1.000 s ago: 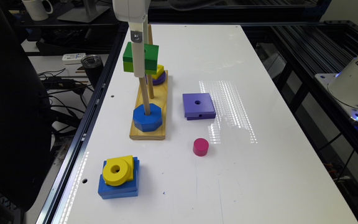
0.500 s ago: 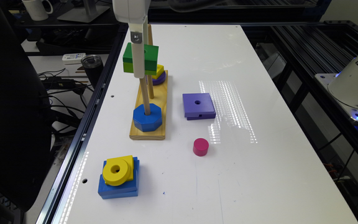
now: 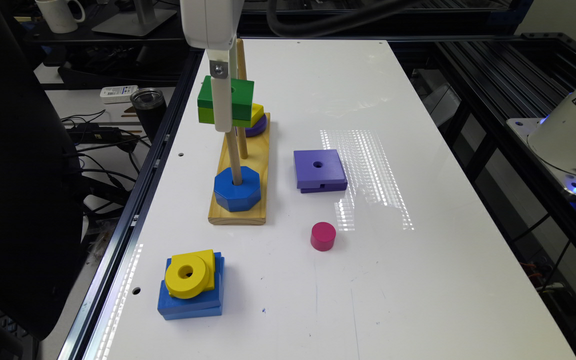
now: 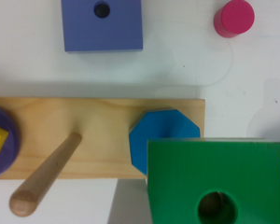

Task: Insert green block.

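The green block [image 3: 240, 95], dark green over a lime layer, hangs in the air above the near end of the wooden peg base [image 3: 238, 215], with my gripper [image 3: 224, 112] shut on it. In the wrist view the green block [image 4: 177, 177] sits right over the blue octagon [image 4: 163, 133], which is threaded on the near peg. A brownish peg end shows inside the block's centre hole [image 4: 217, 207]; how deep it sits I cannot tell. The peg shaft [image 3: 234, 162] rises from the blue octagon [image 3: 237, 189] to the block's underside.
The bare middle peg [image 3: 241, 65] stands just behind the block. A purple ring [image 3: 260, 126] with a yellow piece [image 3: 257, 112] occupies the far peg. On the table lie a purple square [image 3: 319, 170], a pink cylinder [image 3: 323, 236] and a yellow ring [image 3: 186, 274] on a blue square [image 3: 193, 302].
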`<state>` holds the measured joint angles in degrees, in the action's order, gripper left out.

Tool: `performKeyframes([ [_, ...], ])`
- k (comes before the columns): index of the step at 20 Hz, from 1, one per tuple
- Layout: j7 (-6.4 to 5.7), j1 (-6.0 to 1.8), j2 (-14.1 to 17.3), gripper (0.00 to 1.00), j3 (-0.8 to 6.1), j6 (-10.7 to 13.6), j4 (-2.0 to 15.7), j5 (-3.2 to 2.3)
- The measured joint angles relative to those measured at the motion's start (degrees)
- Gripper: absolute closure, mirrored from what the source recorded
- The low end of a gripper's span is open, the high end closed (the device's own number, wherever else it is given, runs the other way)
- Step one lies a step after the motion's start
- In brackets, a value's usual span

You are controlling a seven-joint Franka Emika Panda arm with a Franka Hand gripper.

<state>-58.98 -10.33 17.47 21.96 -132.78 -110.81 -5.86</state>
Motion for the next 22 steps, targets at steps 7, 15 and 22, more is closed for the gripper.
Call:
performKeyframes([
  [7,0.0,0.0,0.0,1.0,0.0,0.0,0.0,-0.03],
  [15,0.0,0.0,1.1,1.0,-0.04,-0.8,0.0,-0.29],
  [22,0.0,0.0,1.1,1.0,-0.04,-0.8,0.0,-0.29],
])
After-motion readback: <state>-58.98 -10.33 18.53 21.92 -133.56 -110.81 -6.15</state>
